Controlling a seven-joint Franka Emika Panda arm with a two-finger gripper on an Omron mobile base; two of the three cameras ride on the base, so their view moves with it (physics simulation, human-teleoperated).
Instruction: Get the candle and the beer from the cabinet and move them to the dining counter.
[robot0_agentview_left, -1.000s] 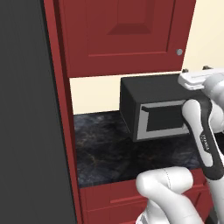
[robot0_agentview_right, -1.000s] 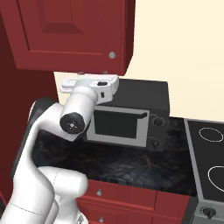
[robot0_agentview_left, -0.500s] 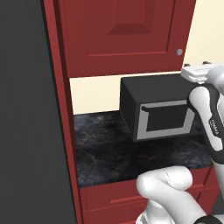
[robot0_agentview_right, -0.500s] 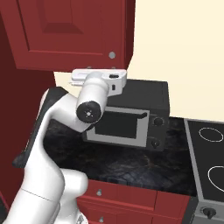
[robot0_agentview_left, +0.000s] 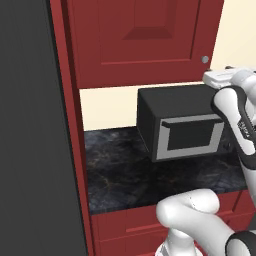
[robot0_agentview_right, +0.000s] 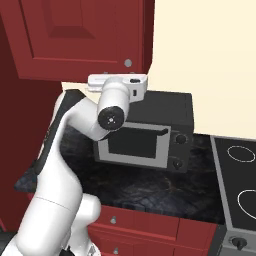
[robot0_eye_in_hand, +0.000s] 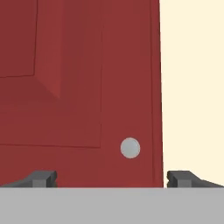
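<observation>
Hand view has the end effector (robot0_eye_in_hand: 111, 177) spread wide w/ nothing held, facing the closed dark red raised-panel cabinet (robot0_eye_in_hand: 78, 87) door's small grey round knob (robot0_eye_in_hand: 130, 148), w/ candle & beer presumably behind it; risk: fingers straddle off-centre & slip off knob.

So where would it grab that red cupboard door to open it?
Probably the small round grey knob at the cabinet door's lower right corner, approached straight on from the front. It's the door's only protruding part, and the open hand already faces it.
</observation>
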